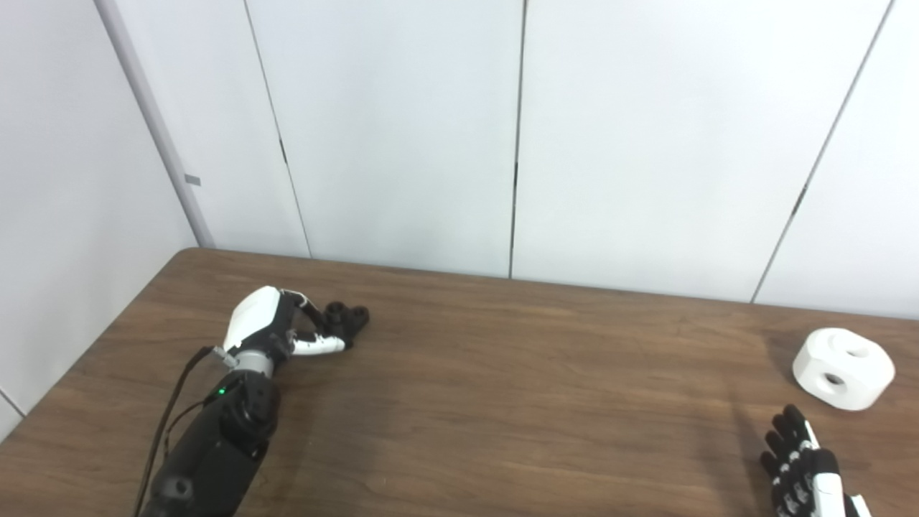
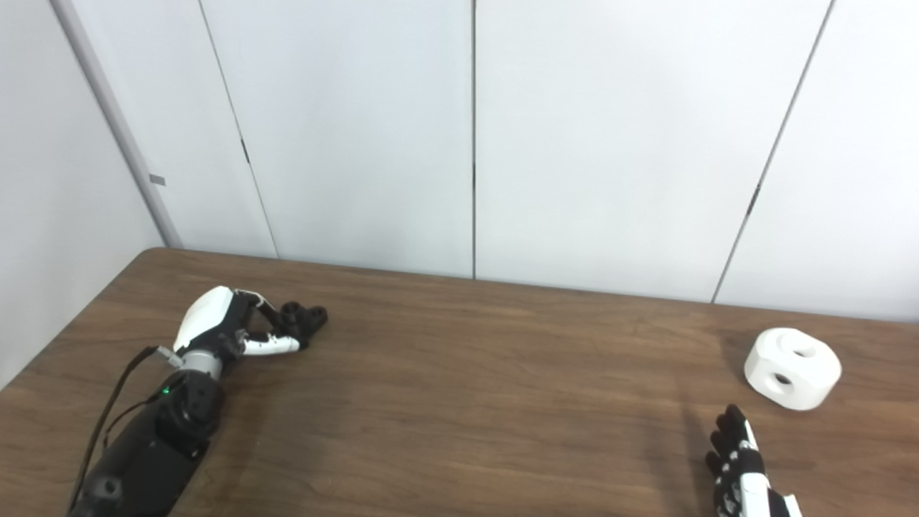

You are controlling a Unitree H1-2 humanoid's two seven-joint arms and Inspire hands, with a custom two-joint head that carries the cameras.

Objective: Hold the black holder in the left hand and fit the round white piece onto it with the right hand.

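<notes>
The black holder (image 1: 347, 317) is a small dark piece with two round knobs, held in my left hand over the table's left part. My left hand (image 1: 276, 329) is closed around its near side, with fingers over it and the thumb (image 1: 319, 347) under it. The round white piece (image 1: 843, 368) has two holes and rests tilted on the table at the far right; it also shows in the right eye view (image 2: 792, 368). My right hand (image 1: 800, 467) is open with fingers spread, at the bottom right, a short way in front of the white piece and apart from it.
The brown wooden table (image 1: 517, 402) runs up to white wall panels (image 1: 402, 129) at the back. A cable (image 1: 166, 416) runs along my left forearm. The table's left edge lies close to my left arm.
</notes>
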